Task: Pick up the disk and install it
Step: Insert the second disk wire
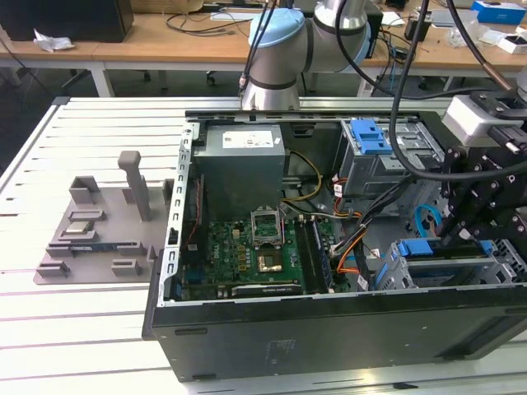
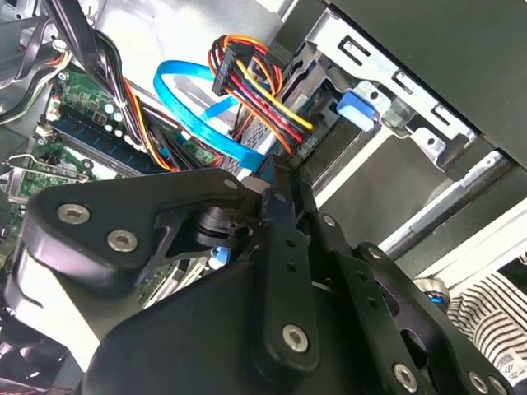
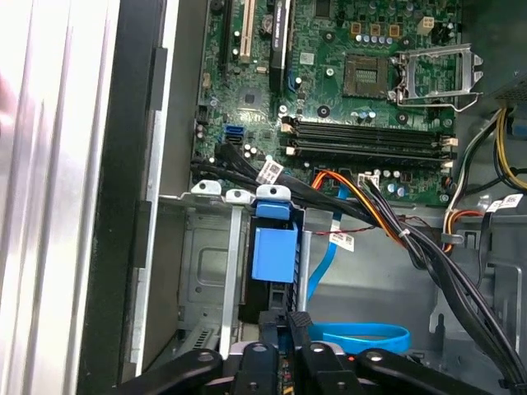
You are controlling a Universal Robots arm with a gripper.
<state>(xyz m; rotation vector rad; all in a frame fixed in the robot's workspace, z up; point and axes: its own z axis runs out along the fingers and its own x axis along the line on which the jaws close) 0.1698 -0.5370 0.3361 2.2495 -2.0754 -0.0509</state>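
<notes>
The disk [image 1: 445, 251] stands on edge in a slot of the lower drive cage [image 1: 461, 278] at the exterior view's right, inside the open computer case. Its blue carrier bracket [image 3: 274, 247] shows in the first wrist view between the cage's metal rails [image 3: 206, 263]. My gripper [image 1: 451, 239] reaches down onto the disk's upper edge. Its black fingers [image 3: 300, 325] are drawn close together around the disk's dark end, so my gripper [image 3: 288, 321] looks shut on it. In the second wrist view the gripper [image 2: 272, 177] points into the case beside a blue cable [image 2: 198, 115].
The motherboard [image 1: 247, 255] lies beside the cage, with a bundle of orange and black cables [image 3: 387, 218] close to the slot. An upper drive cage carries a blue latch [image 1: 368, 136]. The power supply [image 1: 243, 169] sits at the back. A grey fixture [image 1: 99, 230] lies outside the case.
</notes>
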